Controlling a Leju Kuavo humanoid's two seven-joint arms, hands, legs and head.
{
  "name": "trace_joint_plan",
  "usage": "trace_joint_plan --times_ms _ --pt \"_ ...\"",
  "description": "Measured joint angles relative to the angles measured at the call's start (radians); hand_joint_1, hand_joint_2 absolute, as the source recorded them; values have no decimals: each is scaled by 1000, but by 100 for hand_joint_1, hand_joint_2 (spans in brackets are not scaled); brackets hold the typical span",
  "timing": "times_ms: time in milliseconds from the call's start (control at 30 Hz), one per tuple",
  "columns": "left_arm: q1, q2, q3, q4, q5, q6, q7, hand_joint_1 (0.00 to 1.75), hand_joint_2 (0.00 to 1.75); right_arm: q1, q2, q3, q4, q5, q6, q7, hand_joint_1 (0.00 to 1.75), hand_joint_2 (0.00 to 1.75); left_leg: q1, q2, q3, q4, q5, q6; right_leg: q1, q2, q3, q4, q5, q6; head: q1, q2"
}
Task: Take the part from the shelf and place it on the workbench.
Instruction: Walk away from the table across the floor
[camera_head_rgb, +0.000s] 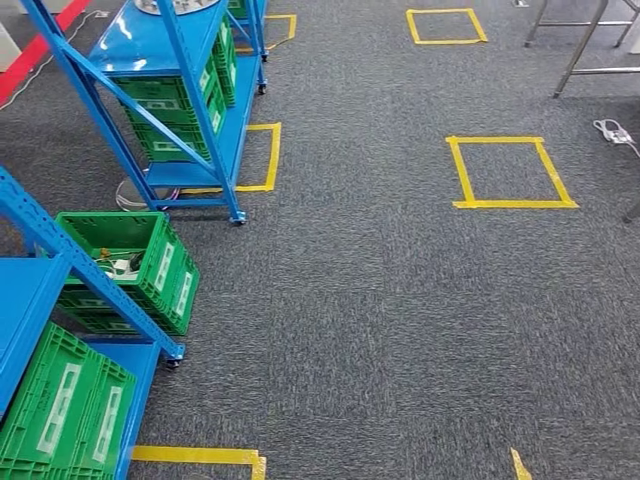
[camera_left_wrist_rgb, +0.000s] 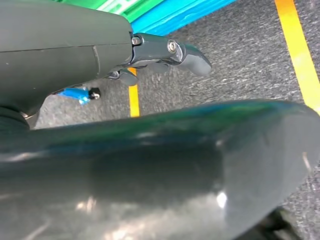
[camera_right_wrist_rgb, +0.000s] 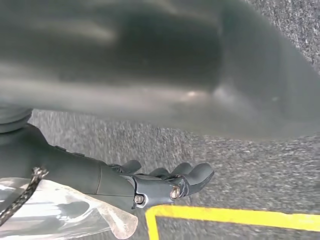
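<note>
My left hand hangs over grey carpet, fingers extended, holding nothing. My right hand holds a clear plastic bag against the palm, fingers stretched out past it above yellow tape; contents too blurred to name. Blue shelf at 11 o'clock, green crates stacked on it. Open green crate at 9 o'clock, small white items inside.

An industrial workshop or warehouse floor is shown. Blue steel shelving racks on castors are loaded with green plastic crates, and squares of yellow tape are marked out on grey carpet. Metal frame legs are seen at the far edge.
</note>
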Motion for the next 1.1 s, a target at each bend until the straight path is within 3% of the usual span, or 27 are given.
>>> trace_joint_plan --times_ms 33,100,167,233,300,333,367,400,433,467,500,567,633,700,767,833,867,900,933,1000,1067,1100 --pt "1 0 2 0 3 2 -4 0 0 0 0 4 1 6 -2 4 0 0 -5 9 8 -20 0 4 1 -10 2 0 -3 6 1 0" --pt "5 0 8 0 7 3 -9 0 0 -1 2 12 3 14 -5 10 0 0 -8 -9 7 -27 1 16 -1 -24 7 -3 -7 19 1 0" --pt "11 0 15 0 8 4 -11 0 0 -4 3 18 5 18 -8 13 0 0 -6 -28 13 -37 7 30 -6 12 -1 20 -27 28 4 0" --pt "11 0 18 0 9 5 -11 0 0 -3 3 22 7 19 -9 14 0 0 -4 -49 15 -42 10 42 -7 71 -54 129 -85 30 8 0" --pt "10 -2 19 0 9 5 -12 0 0 2 3 23 9 19 -9 15 0 0 -7 -75 15 -42 10 48 -5 90 -131 274 -139 31 9 0" --pt "12 -2 19 0 9 4 -12 0 0 3 3 24 10 19 -9 15 0 0 -8 -89 16 -42 10 49 -5 92 -156 310 -140 31 9 0" --pt "13 -2 20 0 10 3 -12 0 0 4 3 24 10 19 -10 15 0 0 -8 -104 18 -41 9 49 -4 93 -161 305 -120 30 9 0" --pt "13 -2 20 0 10 3 -12 0 0 3 3 25 10 19 -10 15 0 0 -8 -118 20 -41 8 48 -5 96 -145 258 -82 29 9 0" --pt "14 -2 20 0 10 3 -12 0 0 3 3 26 10 19 -11 15 0 0 -8 -132 23 -40 7 46 -6 107 -115 185 -37 27 9 0" --pt "14 -3 20 0 11 3 -12 0 0 2 3 28 10 19 -15 14 0 0 -8 -144 24 -38 4 42 -9 133 -83 114 -6 25 9 0" --pt "12 -3 21 0 12 2 -12 0 0 2 4 30 10 19 -22 12 0 0 -8 -157 22 -34 2 37 -12 159 -55 57 13 23 9 0" --pt "11 -3 24 0 18 2 -13 0 0 1 9 33 12 22 -45 8 0 0 -6 -179 13 -28 1 25 -14 188 -32 15 14 16 8 0" --pt "13 -3 31 0 25 2 -19 0 0 2 16 37 15 30 -62 0 0 0 -1 -193 6 -24 1 14 -12 167 -27 10 15 6 8 0" --pt "15 -3 39 -2 30 4 -28 0 0 0 20 49 19 48 -66 -14 0 0 -2 -149 -14 21 -27 2 -12 140 -21 4 16 -7 2 0" --pt "16 -4 45 -6 31 7 -33 0 0 0 20 64 23 68 -65 -23 0 0 0 -90 -69 137 -87 -7 -9 106 -14 1 12 -18 -4 0" --pt "21 -7 50 -13 29 7 -34 0 0 0 20 77 25 78 -65 -24 0 0 6 -75 -126 249 -126 -13 -7 72 -9 1 5 -21 -5 0" --pt "27 -10 53 -19 28 7 -32 0 0 0 21 83 27 81 -65 -24 0 0 8 -73 -135 262 -119 -15 -6 56 -6 1 2 -21 -5 0" --pt "34 -13 57 -26 26 7 -27 0 0 0 21 89 28 86 -66 -23 0 0 10 -70 -123 237 -93 -15 -6 43 -1 1 -2 -19 -5 0" --pt "41 -17 62 -36 24 5 -19 0 0 0 21 95 29 90 -68 -21 0 0 10 -60 -93 177 -55 -14 -6 31 5 1 -7 -16 -5 0" --pt "57 -29 75 -68 18 -11 4 0 0 1 26 105 31 94 -76 -10 0 0 4 -16 -27 47 -2 -6 -3 10 14 1 -18 -6 -6 0" --pt "72 -41 91 -109 24 -34 18 0 0 2 35 110 31 94 -86 2 0 0 -5 11 2 -9 2 5 1 -12 19 -1 -29 5 -4 0" --pt "79 -45 100 -126 33 -42 20 0 0 1 40 112 31 95 -90 8 0 0 -8 4 2 -13 -1 11 2 -23 27 -4 -32 9 -4 0"
